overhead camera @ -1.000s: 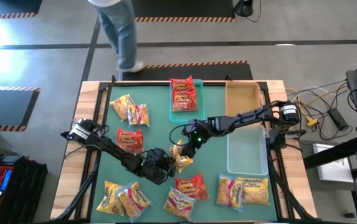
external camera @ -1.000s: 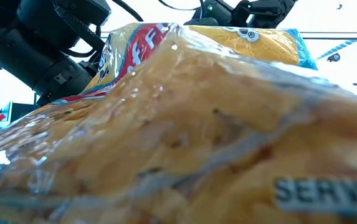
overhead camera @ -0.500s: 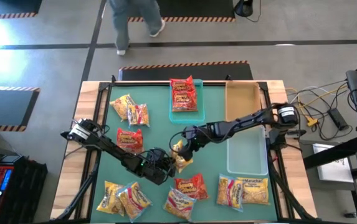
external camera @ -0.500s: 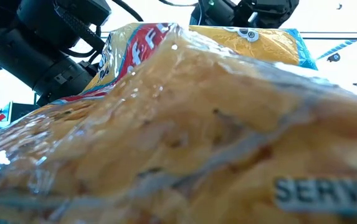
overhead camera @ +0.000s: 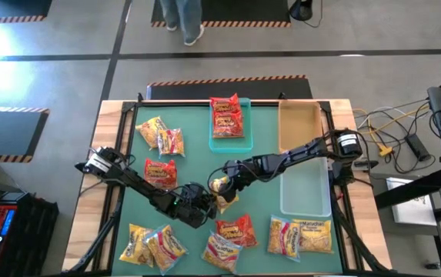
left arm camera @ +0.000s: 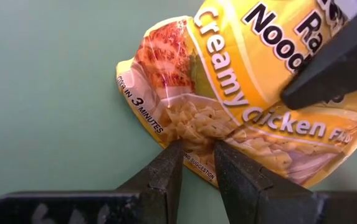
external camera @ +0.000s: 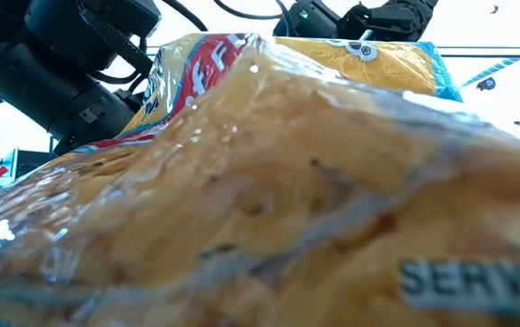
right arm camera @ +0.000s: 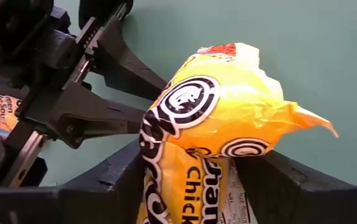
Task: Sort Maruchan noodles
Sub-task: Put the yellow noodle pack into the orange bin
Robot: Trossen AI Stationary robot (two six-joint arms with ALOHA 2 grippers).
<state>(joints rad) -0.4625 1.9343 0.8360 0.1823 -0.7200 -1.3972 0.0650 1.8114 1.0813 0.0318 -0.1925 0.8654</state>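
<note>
Plainly the packet point(left arm camera: 253, 118) is a light thing: crinkly, slick plastic over a brittle noodle block that would crack under a hard squeeze. I judge the flat sealed edges the safest place to hold, since the film there crumples and gives purchase without loading the block.

It is mid-surface point(overhead camera: 197, 146), lifted between both arms. The left gripper point(left arm camera: 197, 162) has its jaws pinched nearly shut on the packet's lower edge, the film caught between the two fingers. The right gripper point(right arm camera: 190, 180) has its jaws straddling the other end, one on each side of the bunched yellow plastic, still fairly wide and seemingly touching it; whether they grip firmly I cannot tell.

Other packets point(overhead camera: 301, 235) lie scattered around the surface.
</note>
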